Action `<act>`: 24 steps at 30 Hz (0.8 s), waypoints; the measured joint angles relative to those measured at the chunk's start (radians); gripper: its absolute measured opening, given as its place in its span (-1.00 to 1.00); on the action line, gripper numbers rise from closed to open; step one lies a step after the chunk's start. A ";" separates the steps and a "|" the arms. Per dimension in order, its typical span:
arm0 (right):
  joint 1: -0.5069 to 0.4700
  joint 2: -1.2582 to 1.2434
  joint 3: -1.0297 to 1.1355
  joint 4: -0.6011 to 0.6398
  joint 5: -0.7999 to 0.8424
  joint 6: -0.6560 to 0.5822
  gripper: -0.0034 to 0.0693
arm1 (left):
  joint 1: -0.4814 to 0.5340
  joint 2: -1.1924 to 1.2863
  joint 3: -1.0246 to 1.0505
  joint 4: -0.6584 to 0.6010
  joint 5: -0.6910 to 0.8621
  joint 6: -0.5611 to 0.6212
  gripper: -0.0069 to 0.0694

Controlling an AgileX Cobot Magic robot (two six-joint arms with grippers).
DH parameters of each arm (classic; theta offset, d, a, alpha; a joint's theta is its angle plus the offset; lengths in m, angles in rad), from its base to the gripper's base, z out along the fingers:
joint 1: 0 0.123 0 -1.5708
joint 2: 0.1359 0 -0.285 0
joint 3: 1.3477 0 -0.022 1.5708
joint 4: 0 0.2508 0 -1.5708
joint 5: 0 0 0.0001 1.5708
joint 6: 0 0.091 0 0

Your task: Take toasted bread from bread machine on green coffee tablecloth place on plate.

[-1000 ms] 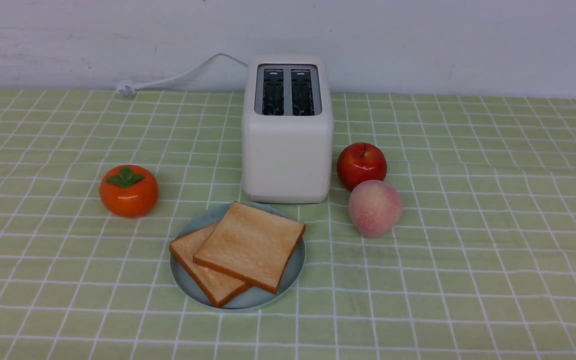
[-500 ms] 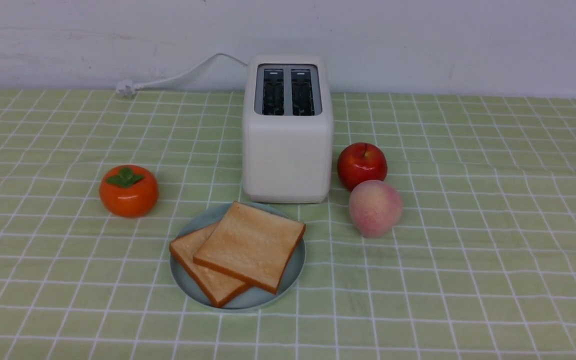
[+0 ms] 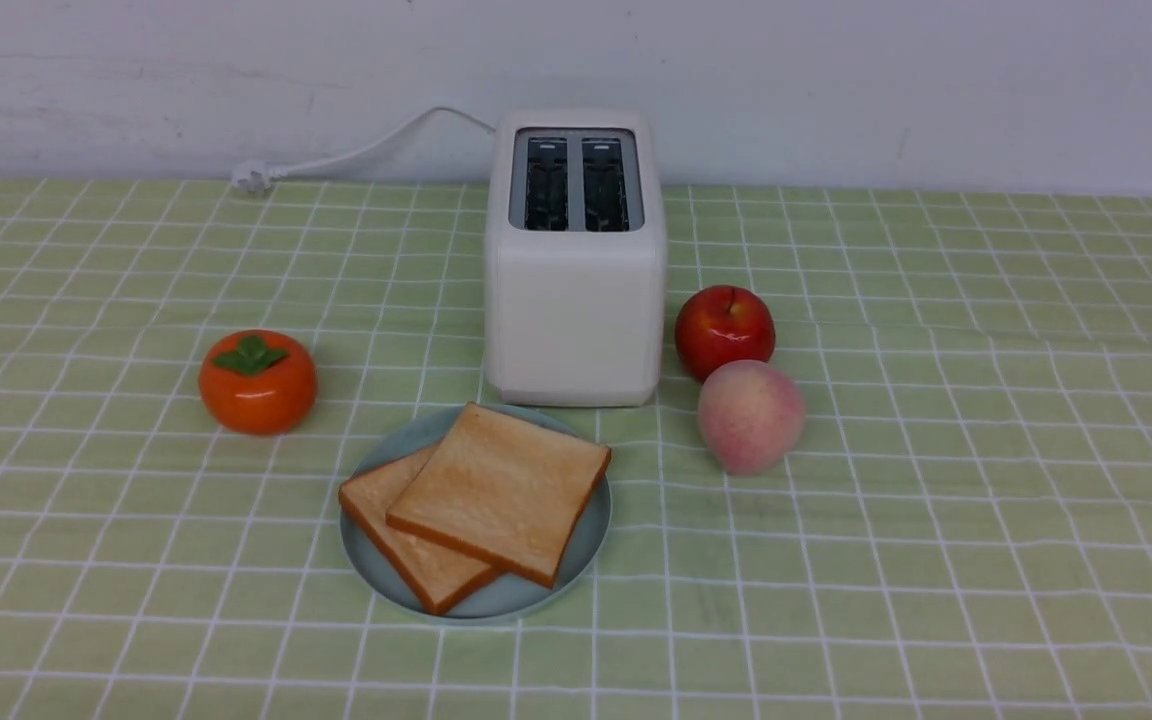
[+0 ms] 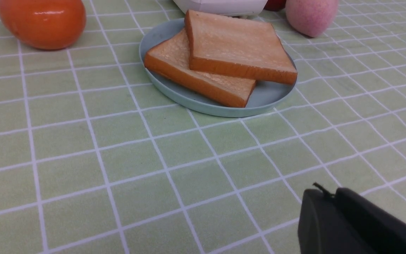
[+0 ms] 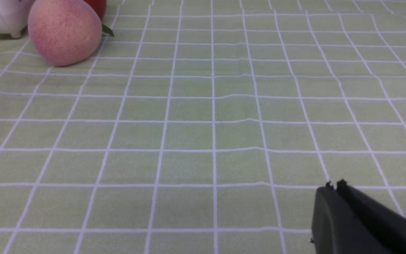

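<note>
Two slices of toasted bread point(image 3: 496, 488) point(image 4: 236, 46) lie overlapped on the pale blue-green plate point(image 3: 576, 560) point(image 4: 270, 97), just in front of the white bread machine point(image 3: 574, 300) point(image 4: 220, 5), whose two slots are empty. All of it rests on the green coffee tablecloth point(image 3: 936, 520). Neither arm shows in the front view. In the left wrist view my left gripper point(image 4: 331, 193) is shut with nothing in it, low over bare cloth short of the plate. My right gripper point(image 5: 334, 186) is shut and empty too, over bare cloth well away from the peach.
An orange persimmon point(image 3: 257, 381) point(image 4: 42, 21) sits left of the plate. A red apple point(image 3: 724, 330) and a pink peach point(image 3: 750, 415) point(image 5: 63, 31) stand right of the bread machine. Its white cord point(image 3: 356, 152) trails to the back left, before the white wall.
</note>
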 joint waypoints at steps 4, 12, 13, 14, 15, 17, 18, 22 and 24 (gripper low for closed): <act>0.000 0.000 0.000 0.000 0.000 0.000 -0.92 | 0.000 0.000 0.000 0.000 0.000 0.000 -0.70; 0.000 0.000 0.000 0.000 -0.001 0.000 -0.92 | 0.023 0.000 0.005 -0.002 -0.081 -0.002 -0.72; 0.000 0.000 0.000 0.000 -0.001 0.000 -0.91 | 0.027 0.000 0.006 -0.002 -0.086 -0.003 -0.72; 0.000 0.000 0.000 0.000 -0.001 0.000 -0.91 | 0.073 0.000 0.012 -0.002 -0.132 -0.017 -0.82; 0.000 0.000 0.000 0.000 -0.001 0.000 -0.91 | 0.079 0.000 0.013 0.000 -0.137 -0.020 -0.83; 0.000 0.000 0.000 0.000 -0.001 0.000 -0.91 | 0.154 -0.001 0.019 0.016 -0.169 -0.071 -0.85; 0.000 0.000 0.000 0.000 -0.001 0.000 -0.90 | 0.193 -0.008 0.021 0.042 -0.177 -0.115 -0.85; 0.000 0.000 0.000 0.000 -0.001 0.000 -0.90 | 0.267 -0.066 0.022 0.136 -0.155 -0.254 -0.85; 0.000 0.000 0.000 0.000 -0.001 0.000 -0.90 | 0.296 -0.136 0.022 0.218 -0.082 -0.351 -0.85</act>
